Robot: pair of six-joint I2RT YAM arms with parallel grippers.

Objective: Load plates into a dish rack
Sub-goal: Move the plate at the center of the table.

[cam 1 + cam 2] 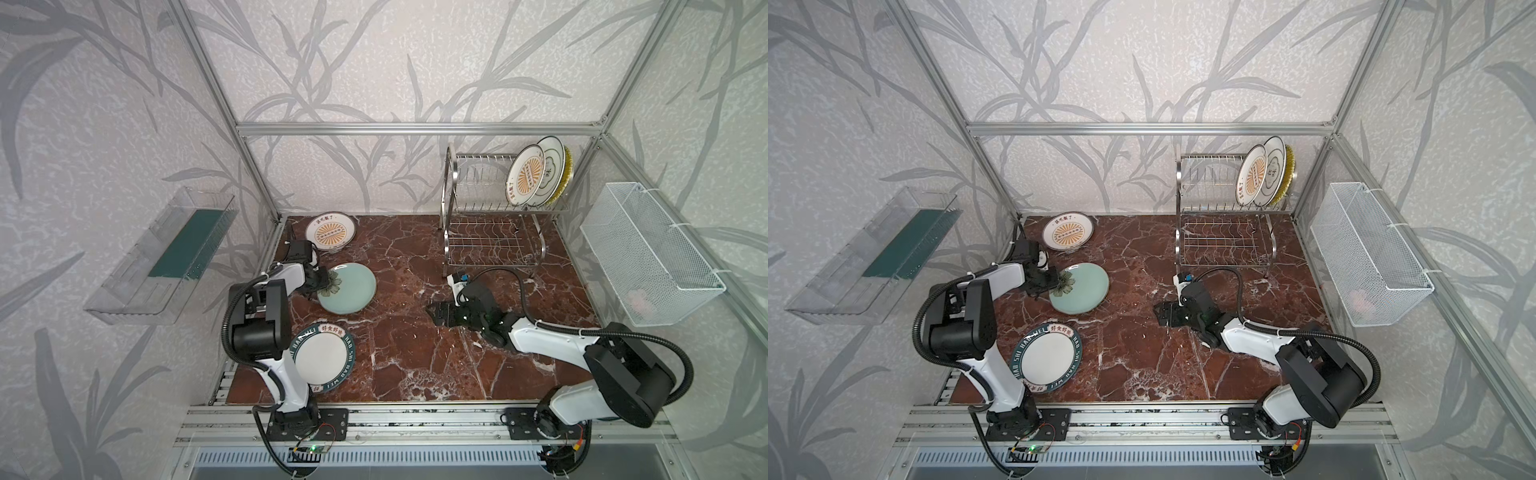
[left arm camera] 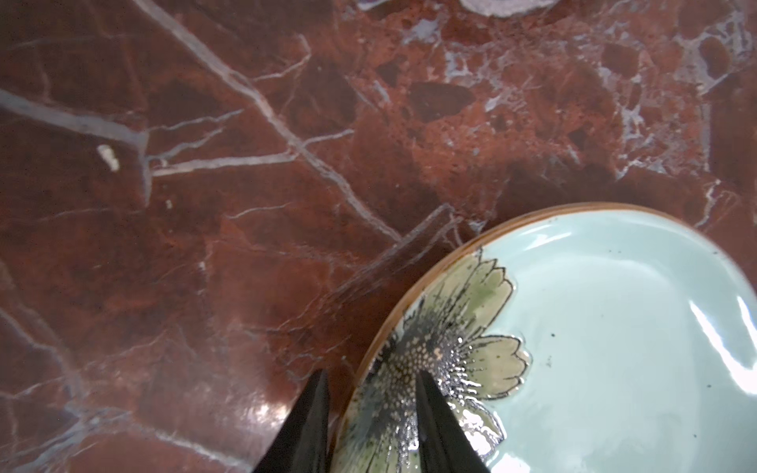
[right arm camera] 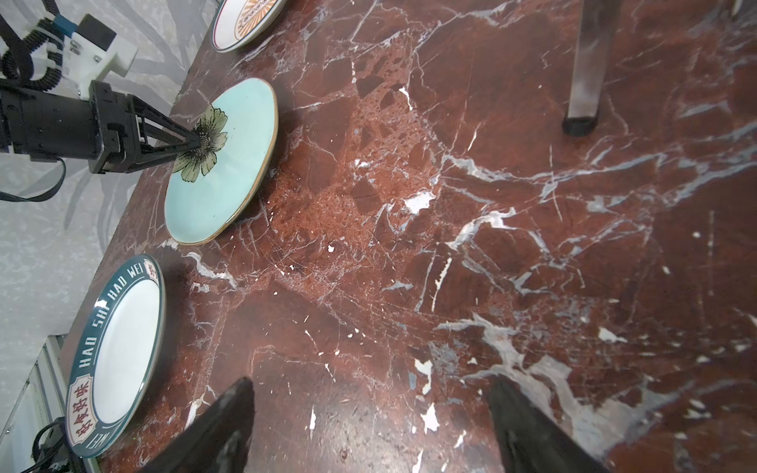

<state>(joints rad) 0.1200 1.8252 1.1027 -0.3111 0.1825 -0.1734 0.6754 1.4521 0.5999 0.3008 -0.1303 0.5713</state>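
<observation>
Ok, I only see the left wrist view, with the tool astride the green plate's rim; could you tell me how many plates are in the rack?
Observer: Three stand at the right end of the rack's upper tier: a sunburst plate, a cloud plate and a yellow plate.
Operator: Thanks; what else lies on the table?
Observer: Two more: a second sunburst plate at the back left, a teal-rimmed plate at the front left.
Operator: And the right tool?
Observer: It hangs open and empty over mid-table.
</observation>
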